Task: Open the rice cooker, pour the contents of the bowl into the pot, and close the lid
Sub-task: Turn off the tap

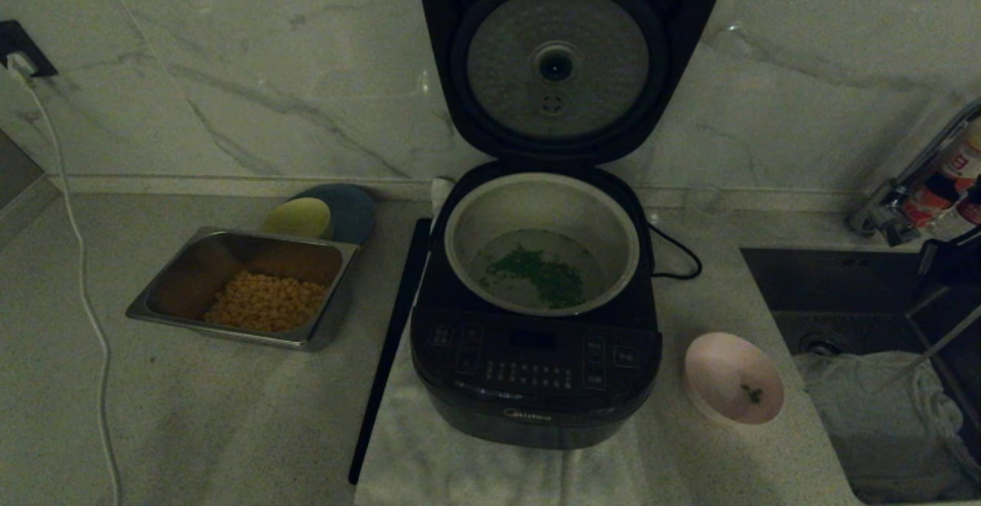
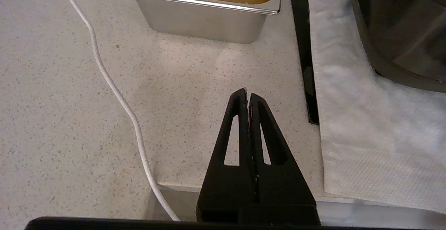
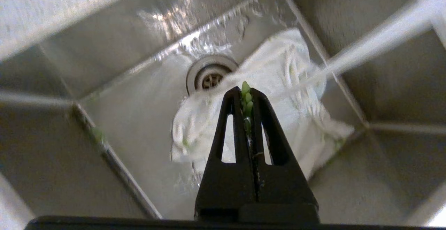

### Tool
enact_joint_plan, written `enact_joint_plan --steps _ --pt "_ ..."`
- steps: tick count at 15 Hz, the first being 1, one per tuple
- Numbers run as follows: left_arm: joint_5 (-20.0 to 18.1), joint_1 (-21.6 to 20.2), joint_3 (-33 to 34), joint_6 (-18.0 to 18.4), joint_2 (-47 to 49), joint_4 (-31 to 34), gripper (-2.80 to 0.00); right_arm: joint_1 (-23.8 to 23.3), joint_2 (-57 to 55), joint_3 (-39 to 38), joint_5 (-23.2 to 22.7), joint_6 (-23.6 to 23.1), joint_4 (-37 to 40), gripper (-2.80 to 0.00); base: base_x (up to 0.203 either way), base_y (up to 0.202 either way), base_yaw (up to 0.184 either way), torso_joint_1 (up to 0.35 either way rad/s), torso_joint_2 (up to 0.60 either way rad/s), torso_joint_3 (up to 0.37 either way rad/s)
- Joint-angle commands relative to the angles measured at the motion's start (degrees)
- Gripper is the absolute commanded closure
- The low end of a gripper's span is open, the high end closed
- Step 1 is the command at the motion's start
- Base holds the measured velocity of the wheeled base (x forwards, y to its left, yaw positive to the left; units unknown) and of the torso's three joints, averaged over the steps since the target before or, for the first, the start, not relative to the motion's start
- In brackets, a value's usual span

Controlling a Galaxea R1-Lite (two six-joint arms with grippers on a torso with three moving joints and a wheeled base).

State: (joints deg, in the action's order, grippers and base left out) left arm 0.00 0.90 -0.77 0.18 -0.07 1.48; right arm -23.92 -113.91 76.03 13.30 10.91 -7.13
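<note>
The black rice cooker (image 1: 536,383) stands on a white towel (image 1: 460,460) with its lid (image 1: 567,61) swung up, silver inner plate facing me. In the grey pot (image 1: 536,199) lie chopped green herbs (image 1: 540,272). The pale pink bowl (image 1: 724,376) sits on the counter right of the cooker, holding only a few green scraps. My right gripper (image 3: 246,90) hangs shut over the sink, green herb bits stuck between its fingers. My left gripper (image 2: 247,92) is shut and empty above the counter's front edge, left of the towel.
A steel tray (image 1: 191,261) of yellow kernels sits left of the cooker, with a yellow-green bowl (image 1: 299,217) behind it. A white cable (image 2: 115,87) runs across the left counter. A black strip (image 1: 391,337) edges the towel. The sink (image 3: 122,111) holds a white cloth (image 3: 278,83); a faucet (image 1: 912,184) stands behind.
</note>
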Motion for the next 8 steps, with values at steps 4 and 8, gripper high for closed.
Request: enact_joint_plan --steps 4,8 --pt "0.0 0.0 0.0 0.0 0.0 0.0 0.00 0.1 -5.6 6.7 0.1 -0.1 0.2 0.00 0.000 0.000 0.000 0.000 0.00 0.000" --pt "0.0 0.0 0.0 0.0 0.0 0.0 0.00 0.2 -8.5 11.0 0.4 -0.1 0.4 0.00 0.000 0.000 0.000 0.000 0.00 0.000"
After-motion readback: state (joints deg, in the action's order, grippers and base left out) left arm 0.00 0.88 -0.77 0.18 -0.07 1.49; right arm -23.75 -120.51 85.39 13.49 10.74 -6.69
